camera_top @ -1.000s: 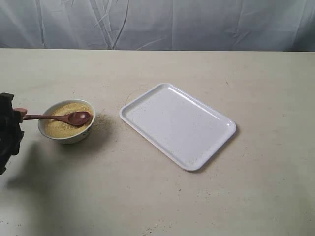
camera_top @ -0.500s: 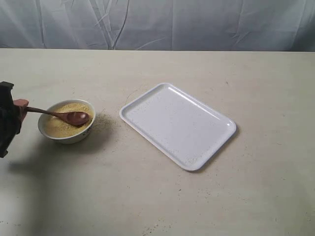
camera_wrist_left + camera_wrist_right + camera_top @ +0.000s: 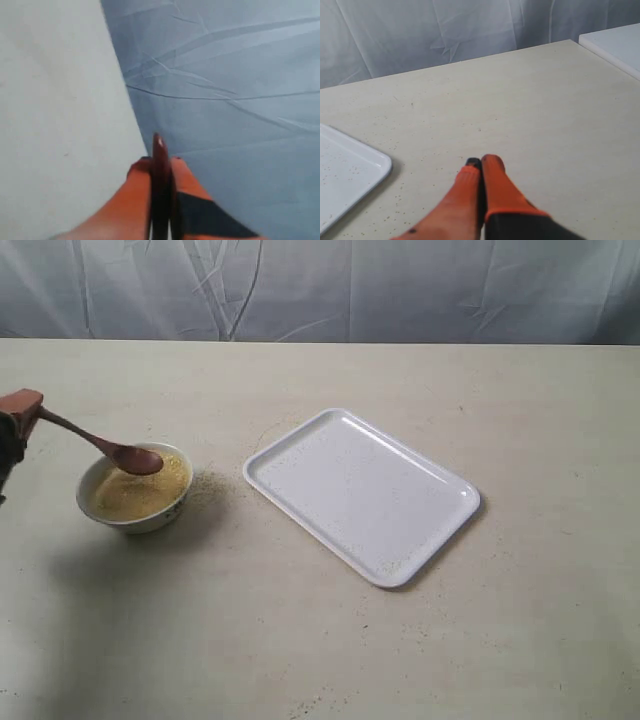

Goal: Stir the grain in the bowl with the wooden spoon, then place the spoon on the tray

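The small white bowl of yellow-tan grain stands at the table's left. The dark wooden spoon slants down from the left edge, its scoop just above the grain. My left gripper is shut on the handle's end, raised at the far left; in the left wrist view the handle runs between the orange fingers. The white tray lies mid-table, and its corner shows in the right wrist view. My right gripper is shut and holds nothing, above bare table beside the tray.
Spilled grains speckle the table between bowl and tray. A wrinkled grey-blue cloth hangs behind the table's far edge. A white object's corner shows at the edge of the right wrist view.
My left gripper rose and tipped the spoon, lifting the handle end up. The scoop came up off the grain to the bowl's left-centre. The bowl and tray stayed put.
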